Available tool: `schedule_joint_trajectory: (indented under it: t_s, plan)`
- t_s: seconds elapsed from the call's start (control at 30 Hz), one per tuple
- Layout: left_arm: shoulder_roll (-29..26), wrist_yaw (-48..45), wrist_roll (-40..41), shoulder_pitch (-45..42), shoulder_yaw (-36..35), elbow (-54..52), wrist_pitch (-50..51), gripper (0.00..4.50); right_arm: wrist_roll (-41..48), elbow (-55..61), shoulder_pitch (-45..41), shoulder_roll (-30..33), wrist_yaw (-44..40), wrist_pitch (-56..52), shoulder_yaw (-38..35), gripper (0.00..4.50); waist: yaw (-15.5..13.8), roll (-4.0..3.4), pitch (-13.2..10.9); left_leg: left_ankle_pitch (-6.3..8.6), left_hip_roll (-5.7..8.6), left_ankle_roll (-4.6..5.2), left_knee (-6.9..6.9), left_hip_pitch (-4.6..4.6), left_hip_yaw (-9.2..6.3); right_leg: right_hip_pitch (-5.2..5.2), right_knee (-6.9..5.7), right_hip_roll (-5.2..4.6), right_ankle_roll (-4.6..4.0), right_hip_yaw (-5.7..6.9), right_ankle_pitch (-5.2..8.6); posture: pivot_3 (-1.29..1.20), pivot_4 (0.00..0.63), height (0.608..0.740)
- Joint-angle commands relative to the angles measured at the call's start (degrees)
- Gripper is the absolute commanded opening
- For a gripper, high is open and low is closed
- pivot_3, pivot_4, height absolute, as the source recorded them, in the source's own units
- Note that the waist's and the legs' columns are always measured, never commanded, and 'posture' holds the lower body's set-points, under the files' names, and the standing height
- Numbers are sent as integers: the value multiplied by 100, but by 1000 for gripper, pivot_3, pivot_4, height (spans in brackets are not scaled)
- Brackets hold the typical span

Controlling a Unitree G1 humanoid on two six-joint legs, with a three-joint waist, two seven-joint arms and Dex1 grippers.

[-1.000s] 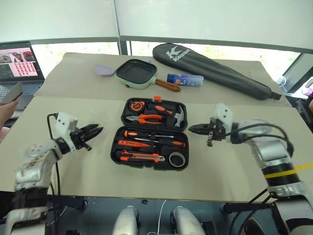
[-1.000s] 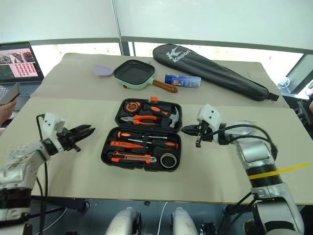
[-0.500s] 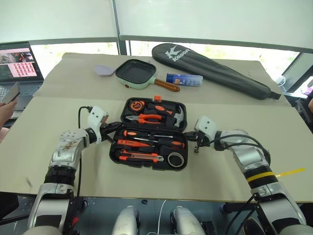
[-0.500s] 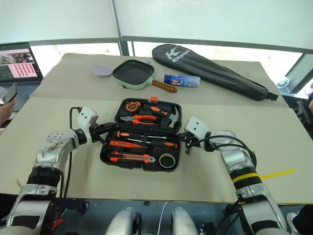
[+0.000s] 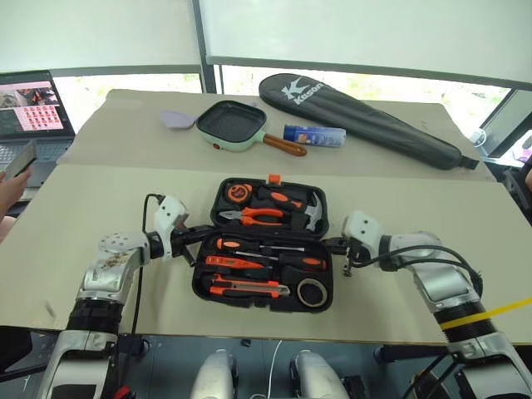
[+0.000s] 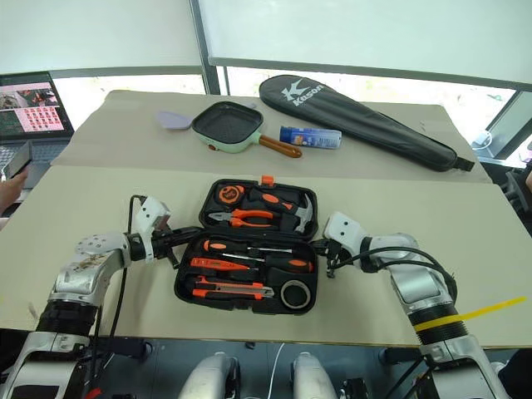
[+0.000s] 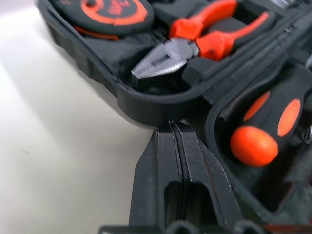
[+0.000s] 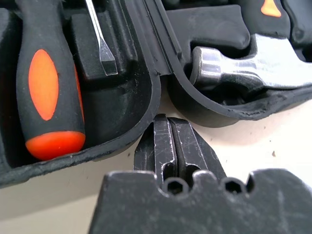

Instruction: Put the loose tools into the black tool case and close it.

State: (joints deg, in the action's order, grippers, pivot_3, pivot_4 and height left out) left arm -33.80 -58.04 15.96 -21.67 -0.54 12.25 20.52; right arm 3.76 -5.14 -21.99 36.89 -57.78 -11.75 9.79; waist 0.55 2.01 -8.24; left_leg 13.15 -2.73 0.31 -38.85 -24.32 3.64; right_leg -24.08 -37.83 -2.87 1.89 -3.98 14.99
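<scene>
Black and hinged, the plastic tool case (image 5: 264, 253) lies open on the tan table (image 5: 75, 216) in front of us, and we see the tools seated in its moulded slots: two black-and-orange-handled screwdrivers (image 5: 266, 247), an orange-black utility knife (image 5: 248, 288) and a dark grey tape roll (image 5: 312, 291) in the near half, orange-handled pliers (image 5: 262, 217) and a steel-headed hammer (image 5: 307, 213) in the far half. Our left gripper (image 7: 171, 127) has its fingers pressed together, holding nothing, its tip at the case's left edge by the hinge. Our right gripper (image 8: 168, 119), likewise shut and empty, sits at the right edge by the hinge.
</scene>
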Motion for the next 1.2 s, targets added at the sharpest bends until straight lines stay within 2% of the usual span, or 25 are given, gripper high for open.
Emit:
schedule_joint_trajectory:
  t_s: [0.03, 0.1, 0.2, 0.27, 0.3, 0.33, 0.43, 0.53, 0.63, 0.8, 1.2]
  plan:
    - [-26, -263, 379, 16, -109, -282, 233, 67, 146, 36, 1, 192, -64, 116, -278, 0, -3, 1, 0, 0, 1, 0, -1, -2, 0, -2, 0, 0, 0, 0, 0, 0, 150, 740]
    - [-159, -196, 392, 13, -182, -318, 503, 67, 256, 33, -5, 303, -162, -108, -383, 0, -5, 1, 0, 0, 1, 0, -3, -3, 0, -1, 0, 0, 0, 0, 0, 0, 150, 740]
    - [-503, -108, 335, 131, -318, -507, 749, 791, 844, 479, 14, 552, -424, -1322, -665, 817, 14, 1, -1, 0, 0, 0, -2, -3, -1, -2, -1, 1, 0, 0, 0, 0, 150, 740]
    - [-748, -143, 510, 109, -508, -560, 1122, 1476, 1336, 937, -31, 870, -597, -2500, -806, 1454, 25, 0, -2, 0, -2, 0, 0, -1, -3, -4, -3, 2, 0, -1, 0, 0, 150, 740]
    - [-830, -50, 554, 28, -576, -567, 1376, 1966, 1506, 1114, -88, 978, -589, -2967, -857, 1942, 26, 0, -3, 0, -6, 0, 0, -2, -5, -7, -5, 4, -1, -1, 0, 0, 150, 740]
    - [-866, 13, 697, -115, -664, -578, 1686, 2192, 1715, 1251, -214, 1035, -522, -3518, -929, 2231, 27, 0, -3, 0, -8, 0, 0, -2, -8, -8, -7, 6, -2, -1, 1, 0, 150, 740]
    - [-854, 66, 1138, -536, -825, -609, 2491, 3378, 1965, 1388, -597, 1087, -258, -4506, -966, 3283, 22, 3, -4, -1, -11, 0, -5, 0, -13, -5, -12, 12, -3, 0, 1, 0, 150, 740]
    - [-728, 676, 1169, -1381, -638, -338, 3886, 4482, 2151, 1140, -1371, 802, 276, -5708, -1000, 4341, 11, 5, -6, -3, -8, -2, -12, 0, -15, -2, -16, 15, -3, 0, 0, 0, 150, 740]
    - [-441, 1075, 1176, -1914, -560, -60, 4490, 4500, 1961, 673, -1940, 543, 794, -6310, -788, 4474, 9, 5, -5, -4, -5, -3, -13, -3, -18, -3, -16, 16, -2, -1, 0, 0, 150, 740]
    - [-190, 1485, 795, -2233, -213, 353, 4317, 4500, 1658, -179, -2451, 63, 1533, -6286, -713, 4474, 39, 5, -5, -3, -4, -3, -4, -16, -17, -19, -12, 17, -3, -1, 0, 0, 150, 740]
    - [-184, 1586, 721, -2288, -203, 663, 4349, 4500, 1568, -888, -2762, -423, 1892, -6249, -331, 4474, 38, 4, -6, -4, -5, -4, -6, -35, -17, -34, -14, 17, -4, -2, -1, 0, 150, 740]
